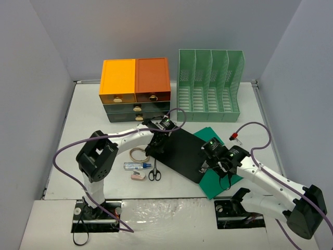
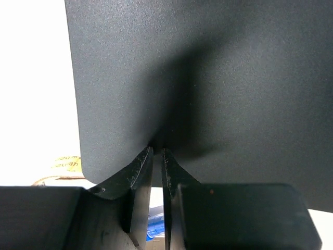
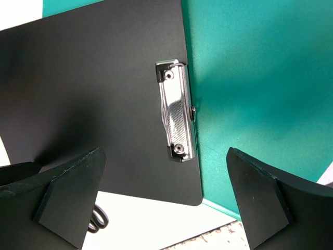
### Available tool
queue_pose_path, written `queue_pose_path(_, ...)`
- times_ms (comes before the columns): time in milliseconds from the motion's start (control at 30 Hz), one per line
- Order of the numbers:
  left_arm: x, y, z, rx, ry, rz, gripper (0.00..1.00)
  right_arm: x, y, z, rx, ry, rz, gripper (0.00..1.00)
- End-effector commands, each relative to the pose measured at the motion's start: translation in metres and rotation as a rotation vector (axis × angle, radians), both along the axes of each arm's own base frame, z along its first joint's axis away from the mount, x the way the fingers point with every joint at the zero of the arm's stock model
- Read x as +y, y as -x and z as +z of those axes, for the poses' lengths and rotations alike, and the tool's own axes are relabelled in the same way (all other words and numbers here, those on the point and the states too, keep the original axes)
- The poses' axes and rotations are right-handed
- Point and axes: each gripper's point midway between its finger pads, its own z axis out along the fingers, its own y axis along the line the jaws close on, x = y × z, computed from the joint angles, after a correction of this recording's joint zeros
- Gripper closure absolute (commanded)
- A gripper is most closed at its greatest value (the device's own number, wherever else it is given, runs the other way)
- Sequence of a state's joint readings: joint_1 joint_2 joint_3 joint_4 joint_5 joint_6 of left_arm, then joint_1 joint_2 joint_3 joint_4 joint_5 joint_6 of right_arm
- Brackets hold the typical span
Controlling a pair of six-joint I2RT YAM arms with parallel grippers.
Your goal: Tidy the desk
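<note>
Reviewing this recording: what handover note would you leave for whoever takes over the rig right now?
Left gripper: nearly shut just over the black clipboard.
Right gripper: open above the clipboard's metal clip, holding nothing.
The clipboard overlaps a green folder on the desk. Scissors, a tape roll and a blue tube lie loose near the left arm.
Done: nothing seen in the file rack yet.
Left: likely the clipboard, folder and small items.

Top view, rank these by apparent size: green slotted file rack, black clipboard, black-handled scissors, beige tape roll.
1. green slotted plastic file rack
2. flat black clipboard
3. black-handled scissors and beige tape roll: both small, too alike to rank.
</note>
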State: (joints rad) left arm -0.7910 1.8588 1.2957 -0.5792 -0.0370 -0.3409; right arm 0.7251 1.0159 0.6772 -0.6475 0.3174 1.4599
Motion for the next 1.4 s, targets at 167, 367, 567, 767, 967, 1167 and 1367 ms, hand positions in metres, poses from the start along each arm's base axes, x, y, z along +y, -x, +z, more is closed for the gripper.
queue_pose_path(167, -0.006, -0.015, 0.011, -0.025, -0.045, 0.013, 0.91, -0.016, 0.008, -0.018, -0.011, 0.040, -0.103, 0.02)
queue_pose_path(367, -0.011, -0.016, 0.019, -0.025, -0.035, -0.002, 0.92, 0.000, 0.007, -0.037, -0.075, -0.049, -0.113, 0.02)
queue_pose_path(567, -0.011, -0.015, 0.020, -0.011, -0.049, -0.011, 0.97, 0.004, -0.004, -0.033, -0.210, -0.085, -0.112, 0.02)
queue_pose_path(767, -0.009, -0.012, 0.016, 0.007, -0.074, -0.011, 1.00, 0.007, -0.009, -0.034, -0.281, -0.110, -0.112, 0.02)
queue_pose_path(967, -0.004, -0.011, 0.014, 0.009, -0.098, 0.003, 1.00, 0.007, -0.007, -0.042, -0.259, -0.079, -0.108, 0.02)
queue_pose_path(1167, 0.004, -0.013, 0.011, 0.003, -0.146, 0.024, 1.00, 0.006, -0.008, -0.044, -0.275, -0.085, -0.114, 0.01)
queue_pose_path(1367, 0.007, -0.009, 0.003, 0.030, -0.164, 0.031, 1.00, 0.003, -0.007, -0.047, -0.292, -0.101, -0.125, 0.01)
